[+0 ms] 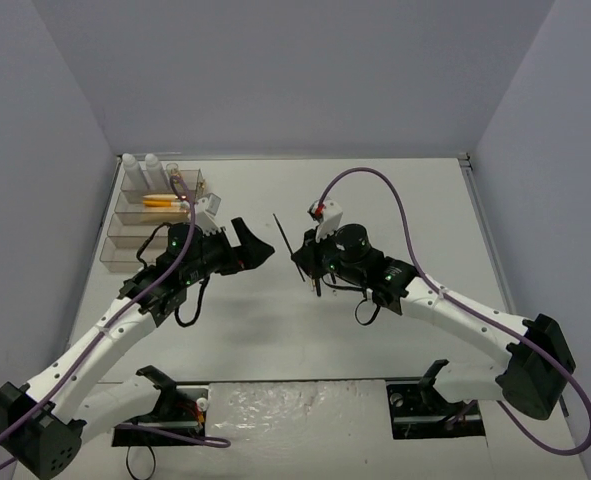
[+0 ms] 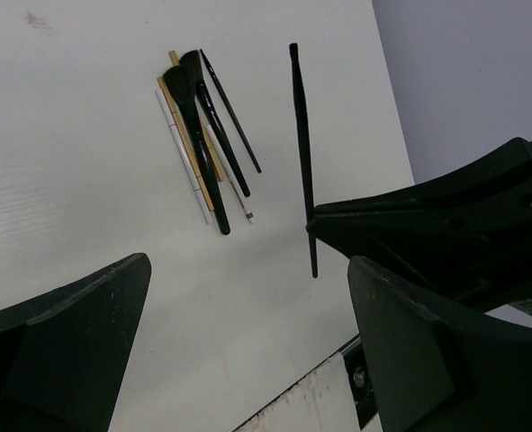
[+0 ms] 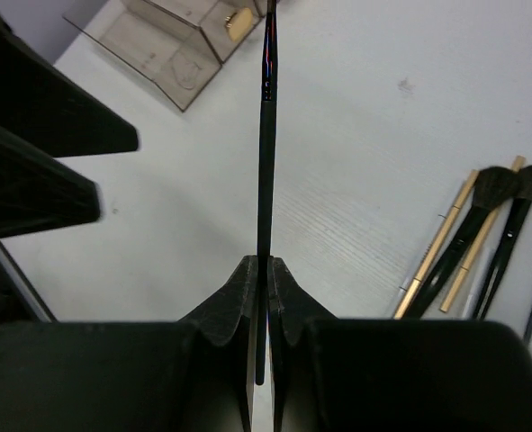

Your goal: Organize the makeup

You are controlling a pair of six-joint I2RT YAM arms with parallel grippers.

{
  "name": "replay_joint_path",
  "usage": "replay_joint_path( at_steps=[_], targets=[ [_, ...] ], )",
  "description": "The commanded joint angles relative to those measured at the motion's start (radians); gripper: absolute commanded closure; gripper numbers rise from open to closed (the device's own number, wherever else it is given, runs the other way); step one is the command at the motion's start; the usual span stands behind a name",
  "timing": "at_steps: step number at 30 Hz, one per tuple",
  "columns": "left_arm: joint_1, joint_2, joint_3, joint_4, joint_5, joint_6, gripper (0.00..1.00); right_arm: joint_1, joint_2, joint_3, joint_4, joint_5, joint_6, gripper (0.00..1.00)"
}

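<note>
My right gripper [image 3: 267,265] is shut on a slim black brush [image 3: 266,135] and holds it above the table, pointing toward the left arm. In the top view the right gripper [image 1: 310,265] has the brush [image 1: 283,235] sticking out to the upper left. The other black brushes and wooden sticks [image 2: 202,144] lie in a pile on the table, also at the right of the right wrist view [image 3: 482,234]. My left gripper [image 1: 258,250] is open and empty, close to the brush's tip. In its own view the left gripper [image 2: 247,360] faces the held brush [image 2: 302,135].
The clear acrylic drawer box [image 1: 125,240] stands at the far left, and its corner shows in the right wrist view [image 3: 175,36]. In it are two white bottles [image 1: 141,166], a gold-capped vial [image 1: 175,170] and an orange tube [image 1: 160,202]. The table's middle is well below the left gripper.
</note>
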Motion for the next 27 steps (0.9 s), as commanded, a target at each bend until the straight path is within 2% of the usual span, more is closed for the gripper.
replay_joint_path(
  at_steps=[1,6,9,13,20,27],
  targets=[
    [-0.061,0.044,0.095,0.117,-0.103,-0.023,0.15,0.045,-0.026,0.005,0.183,-0.043,0.074,1.00],
    [-0.099,0.067,0.096,0.142,-0.154,-0.017,0.27,0.077,-0.012,-0.001,0.224,-0.048,0.095,1.00],
    [-0.108,0.078,0.092,0.152,-0.177,-0.020,0.41,0.083,-0.004,-0.004,0.242,-0.060,0.105,1.00],
    [-0.117,0.084,0.087,0.196,-0.204,-0.026,0.47,0.089,0.003,-0.008,0.257,-0.069,0.114,1.00],
    [-0.129,0.091,0.074,0.241,-0.221,-0.045,0.63,0.093,0.006,-0.018,0.282,-0.074,0.127,1.00],
    [-0.137,0.110,0.063,0.260,-0.211,-0.066,0.91,0.093,0.017,-0.017,0.288,-0.072,0.131,1.00]
  ],
)
